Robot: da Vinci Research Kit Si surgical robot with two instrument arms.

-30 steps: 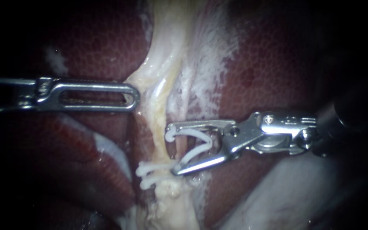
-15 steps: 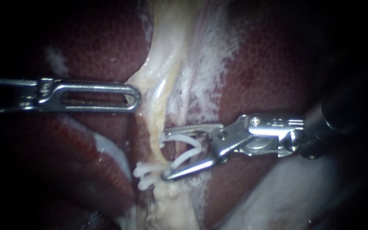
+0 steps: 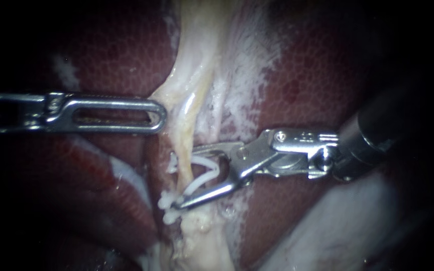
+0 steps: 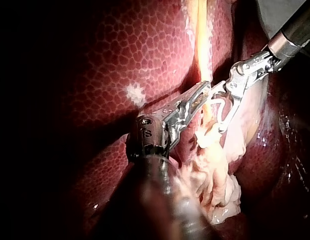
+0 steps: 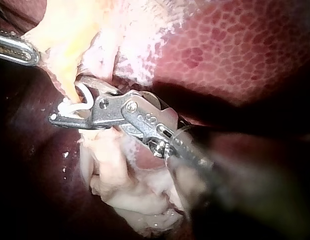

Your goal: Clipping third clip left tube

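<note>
Softness governs this step: the left tube (image 3: 189, 131) looks to me like a thin, wet, limp strand that would slide aside or tear if dragged. I judge it should be taken squarely across a bare stretch and never pulled. It runs down through the pale tissue (image 3: 169, 98) between lobes of liver (image 3: 101, 55), and two seated clips (image 3: 169, 210) already lie across it lower down. My right instrument (image 3: 184, 178) has its jaws spread wide, yet they bear from both sides on an open white clip (image 3: 204, 173). The clip looks light and springy, and its arms straddle the tube just above that pair. My left instrument (image 3: 160, 115) has its jaws closed on the edge of the pale tissue beside the tube, apparently keeping it taut. I would close only once the tube sits deep in the clip's throat, clear of the lower pair.
</note>
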